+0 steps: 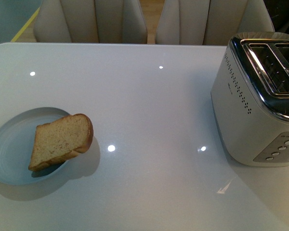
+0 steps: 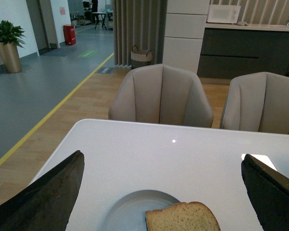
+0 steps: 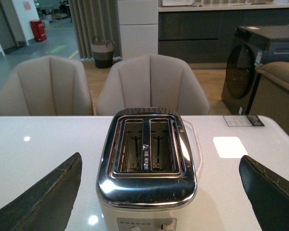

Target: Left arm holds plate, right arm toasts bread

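The left gripper [image 2: 162, 156] stands wide open, its two dark fingers [image 2: 48, 197] spread far apart with nothing touching them. Seen from its wrist, the near-left part of the table lies in the gap between them, where the plate [image 2: 130, 211] and the bread [image 2: 183, 219] are partly in view. The right gripper [image 3: 161, 157] is also spread wide, its black fingers [image 3: 43, 202] well apart on either side of the toaster [image 3: 147, 183] without touching it. Neither arm shows in the front view. There the pale blue-grey plate [image 1: 9, 149] sits on the near-left part of the white glossy table [image 1: 149, 96]. The slice of bread [image 1: 61, 139] rests tilted across the plate's right side. Its rounded brown crust reaches out over the right rim and its lower corner sits down in the plate's hollow. The toaster [image 1: 253, 110] stands at the right edge of the table, well apart from the plate. It has a silver body, a chrome top, two slots facing up and a row of buttons on its near end. Beyond the far edge of the table stand two beige upholstered chairs [image 1: 89, 19] [image 1: 207, 19].
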Controlling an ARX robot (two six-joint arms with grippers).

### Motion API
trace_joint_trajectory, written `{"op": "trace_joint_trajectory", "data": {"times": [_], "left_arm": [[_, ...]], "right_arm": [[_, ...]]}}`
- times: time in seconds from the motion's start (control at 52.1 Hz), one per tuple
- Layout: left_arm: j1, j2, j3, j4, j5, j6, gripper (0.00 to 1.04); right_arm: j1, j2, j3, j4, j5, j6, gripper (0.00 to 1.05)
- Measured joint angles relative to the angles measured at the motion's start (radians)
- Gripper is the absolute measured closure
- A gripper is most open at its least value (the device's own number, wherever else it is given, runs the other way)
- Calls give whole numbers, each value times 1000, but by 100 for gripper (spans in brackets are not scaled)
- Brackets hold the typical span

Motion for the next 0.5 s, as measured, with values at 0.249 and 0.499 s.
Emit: {"op": "trace_joint_trajectory", "data": {"times": [0.249, 0.499], "left_arm": [[0, 0, 0, 0, 0, 0, 7], [0, 0, 0, 0, 0, 0, 7]], "right_arm": [[0, 0, 0, 0, 0, 0, 9], [0, 0, 0, 0, 0, 0, 9]]}}
